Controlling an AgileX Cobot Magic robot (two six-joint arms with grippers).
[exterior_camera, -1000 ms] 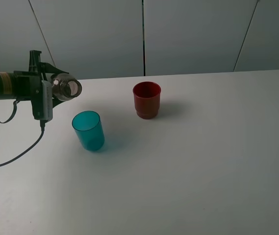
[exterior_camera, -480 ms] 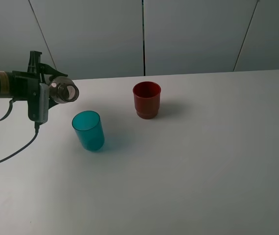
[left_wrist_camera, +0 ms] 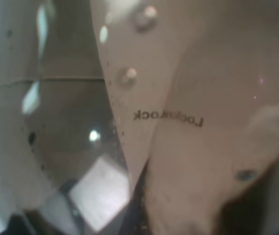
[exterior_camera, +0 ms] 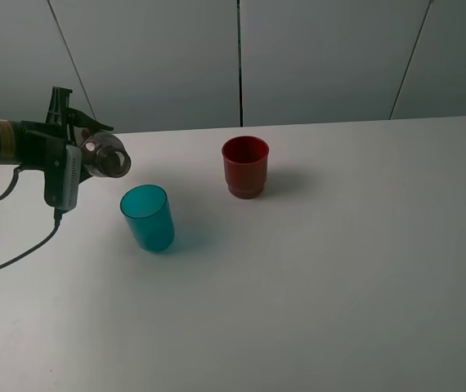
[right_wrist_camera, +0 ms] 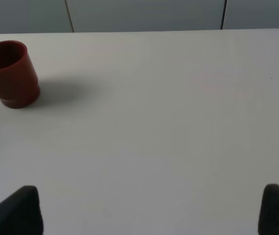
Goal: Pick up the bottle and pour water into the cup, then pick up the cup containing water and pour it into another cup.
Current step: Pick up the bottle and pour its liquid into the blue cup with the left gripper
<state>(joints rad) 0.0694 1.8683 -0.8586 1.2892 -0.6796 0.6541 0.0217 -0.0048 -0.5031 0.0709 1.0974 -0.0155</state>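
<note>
And there's the slim, clear grey-brown tinted plastic bottle (exterior_camera: 107,157), up off the table and tipped right over onto its side, one round end facing out towards the high camera, and which end that is I cannot tell. The left gripper (exterior_camera: 96,147) is clamped tight around it, black fingers (exterior_camera: 86,122) showing over the top of the bottle. From the left wrist camera the tinted wall of the bottle (left_wrist_camera: 178,98) fills the whole frame, a few droplets clinging to it and some mirrored lettering across the plastic. Just below and to the right of that round end in the high view, the translucent teal-blue plastic tumbler (exterior_camera: 147,217) stands on the white table (exterior_camera: 339,269). Further right and further back, well apart from the tumbler, the opaque dark red plastic cup (exterior_camera: 244,167) stands upright. A black cable (exterior_camera: 16,255) trails from the left arm across the tabletop. Over on the other side, the right gripper (right_wrist_camera: 147,210) hangs above bare table, jaws spread wide with nothing between them, the red cup (right_wrist_camera: 11,73) well ahead of it
</note>
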